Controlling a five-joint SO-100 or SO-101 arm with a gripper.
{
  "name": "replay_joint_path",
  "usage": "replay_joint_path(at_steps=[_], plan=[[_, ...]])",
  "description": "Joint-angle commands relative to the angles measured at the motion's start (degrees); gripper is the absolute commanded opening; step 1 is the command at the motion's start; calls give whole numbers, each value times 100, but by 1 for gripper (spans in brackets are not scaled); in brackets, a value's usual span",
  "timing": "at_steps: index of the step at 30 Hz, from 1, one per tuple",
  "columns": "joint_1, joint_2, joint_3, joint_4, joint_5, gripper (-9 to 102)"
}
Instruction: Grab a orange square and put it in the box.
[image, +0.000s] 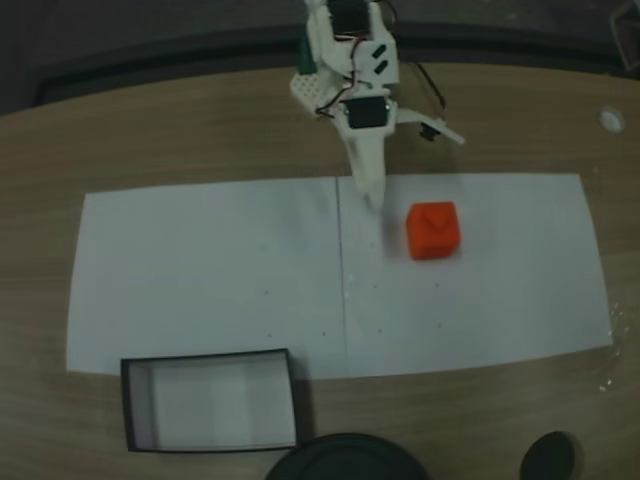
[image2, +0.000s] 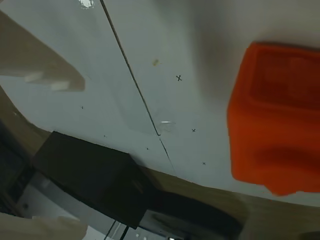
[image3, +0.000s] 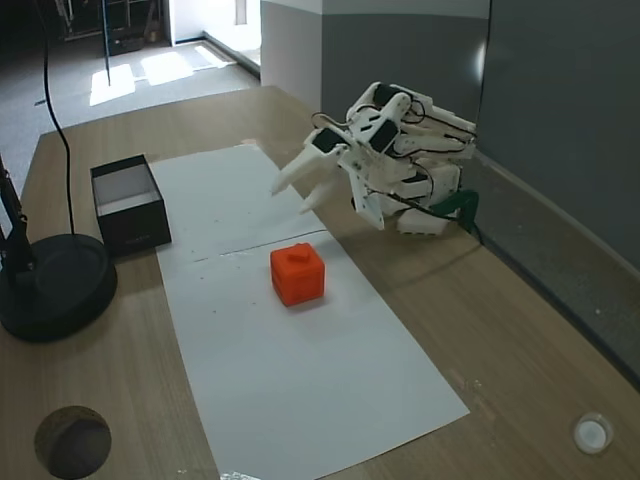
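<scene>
The orange square (image: 433, 230) sits on white paper, right of the paper seam in a fixed view; it also stands mid-sheet (image3: 298, 273) and fills the right of the wrist view (image2: 277, 120). My gripper (image: 416, 170) is open, hovering just above-left of the cube and not touching it, with nothing between its fingers. It hangs over the paper (image3: 290, 201) behind the cube. One white finger (image2: 40, 65) shows at the wrist view's upper left. The box (image: 210, 400), black-walled with a white bottom, lies at the paper's lower left (image3: 130, 203), with nothing in it.
Two white paper sheets (image: 200, 280) cover the wooden table. A round black base (image: 345, 460) (image3: 50, 285) stands near the box, a small dark disc (image: 550, 458) beside it. A white cap (image: 610, 120) lies at the table's far right.
</scene>
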Motion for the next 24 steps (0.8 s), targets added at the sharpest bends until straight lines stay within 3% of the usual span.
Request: replay_joint_path(at_steps=[1, 7, 16, 24], plan=[[-18, -290, -1055, -62, 70, 27], [-659, -2487, -2522, 343, -615, 27], [-2162, -6267, -4500, 501, -299, 29], [-2276, -8596, -5792, 615, -334, 33]])
